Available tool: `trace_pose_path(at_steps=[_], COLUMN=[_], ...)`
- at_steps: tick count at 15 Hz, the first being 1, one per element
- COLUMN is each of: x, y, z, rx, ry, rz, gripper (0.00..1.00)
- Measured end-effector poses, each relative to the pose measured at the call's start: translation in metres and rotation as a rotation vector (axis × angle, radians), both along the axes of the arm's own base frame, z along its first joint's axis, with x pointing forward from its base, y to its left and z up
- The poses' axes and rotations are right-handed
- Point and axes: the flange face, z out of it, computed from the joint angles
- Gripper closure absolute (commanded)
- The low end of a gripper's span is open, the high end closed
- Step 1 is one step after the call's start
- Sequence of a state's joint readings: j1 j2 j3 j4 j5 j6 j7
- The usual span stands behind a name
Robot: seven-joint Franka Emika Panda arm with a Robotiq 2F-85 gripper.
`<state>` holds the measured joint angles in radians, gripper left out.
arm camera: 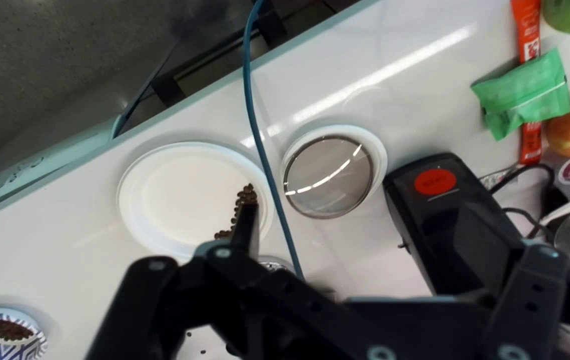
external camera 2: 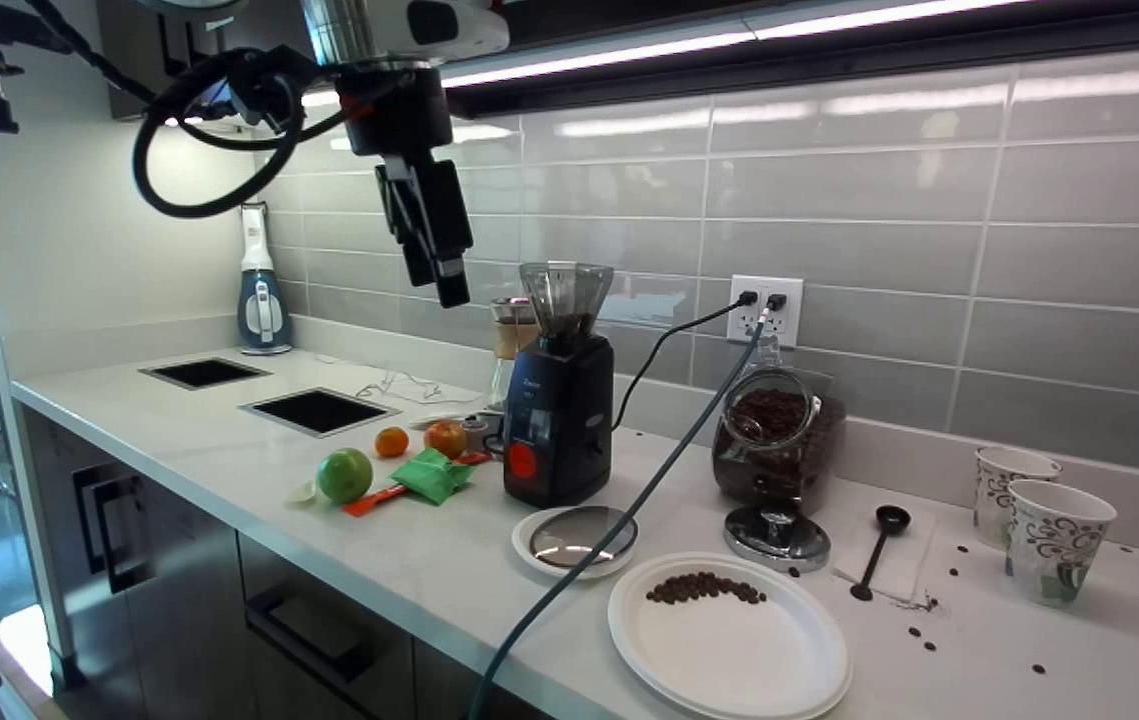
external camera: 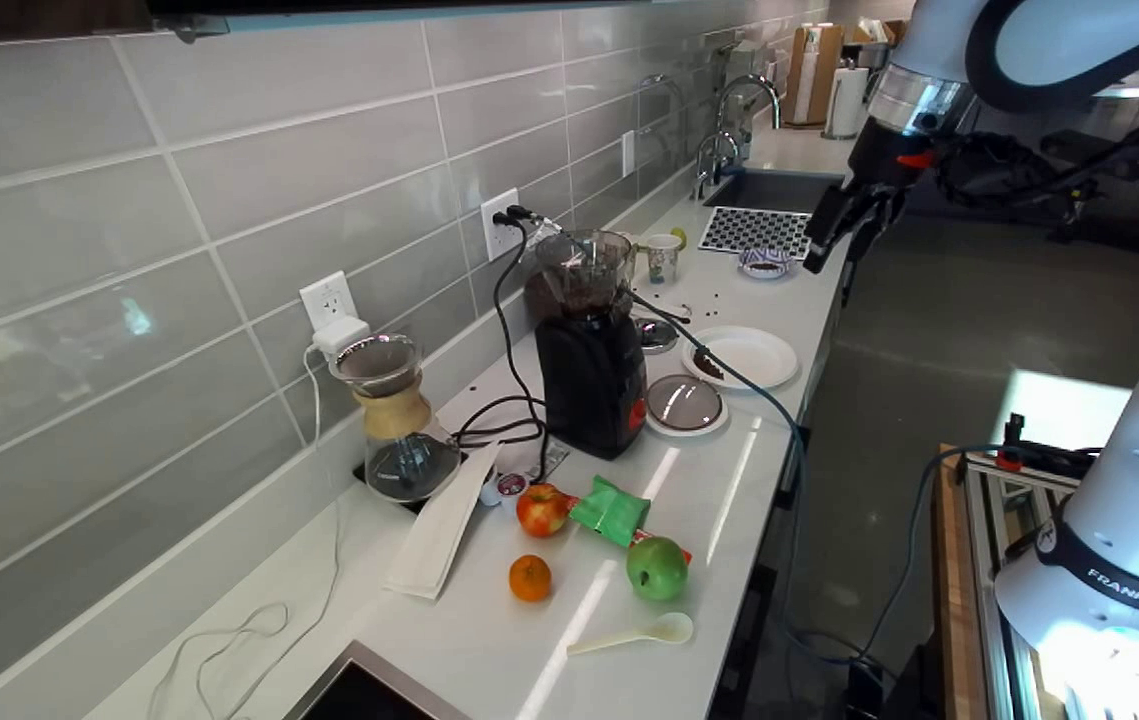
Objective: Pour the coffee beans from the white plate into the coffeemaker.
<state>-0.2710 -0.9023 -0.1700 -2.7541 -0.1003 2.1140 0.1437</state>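
The white plate (external camera: 759,355) lies flat on the counter near its front edge, also in an exterior view (external camera 2: 739,665) and the wrist view (arm camera: 179,195). A small row of brown coffee beans (external camera 2: 689,588) lies along one side of it. The coffeemaker (external camera: 591,375) is a tall black appliance with a red button and a clear hopper holding some dark beans. It stands upright beside the plate, also in an exterior view (external camera 2: 559,420) and the wrist view (arm camera: 460,225). My gripper (external camera: 837,262) is open and empty, held above the counter. In the wrist view its fingers are wide apart.
A smaller white dish with a dark clear lid (external camera 2: 584,537) sits between plate and coffeemaker. A blue cable (external camera 2: 619,525) crosses over there. A bean jar (external camera 2: 779,440), paper cups (external camera 2: 1059,540), a glass carafe (external camera: 409,440), fruit and a green packet (external camera: 611,510) stand around.
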Motion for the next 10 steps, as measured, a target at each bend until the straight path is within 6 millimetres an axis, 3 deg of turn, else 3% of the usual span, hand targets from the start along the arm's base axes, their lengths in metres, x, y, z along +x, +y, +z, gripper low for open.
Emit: trace_pose_path(at_steps=[2,10], x=[-0.0098,-0.0062], y=[-0.0247,-0.0170], z=[0.0020,0.0034], rx=[0.017,0.001], ry=[-0.026,-0.021], rz=[-0.021,-0.006], gripper=[0.00,0.00])
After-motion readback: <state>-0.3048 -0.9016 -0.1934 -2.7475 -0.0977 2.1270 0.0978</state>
